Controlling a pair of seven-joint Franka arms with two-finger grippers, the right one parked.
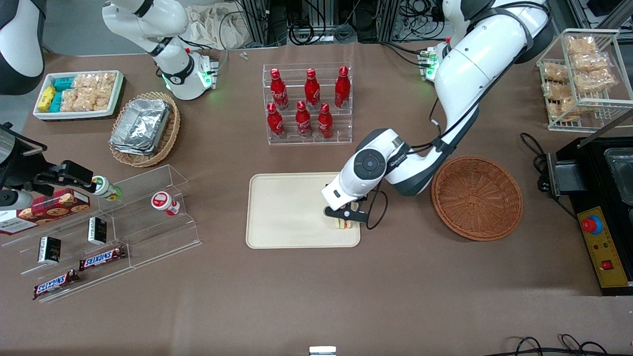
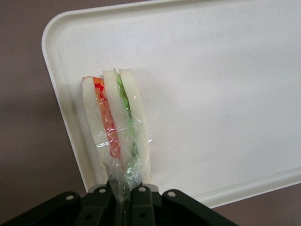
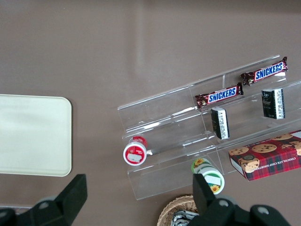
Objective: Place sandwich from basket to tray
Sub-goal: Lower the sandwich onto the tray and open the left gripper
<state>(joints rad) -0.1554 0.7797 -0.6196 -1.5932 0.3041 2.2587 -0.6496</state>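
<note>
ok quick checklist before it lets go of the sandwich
1. Sandwich over the tray, near its corner: ok.
2. Gripper shut on the sandwich's wrapped end: ok.
3. Sandwich resting on the tray: cannot tell; the wrist view suggests contact.
4. Sandwich inside the rim: ok, but close to it.
5. Tray otherwise bare, so nothing to knock: ok.
6. Basket emptied: ok.

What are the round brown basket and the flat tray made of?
The basket looks like woven wicker, reddish-brown, with a visible weave. The tray seems to be smooth matte plastic, cream, with a low moulded rim, though that's a guess. The gripper is over the tray's corner, its fingers pinching the sandwich by its shiny clear wrap.
</note>
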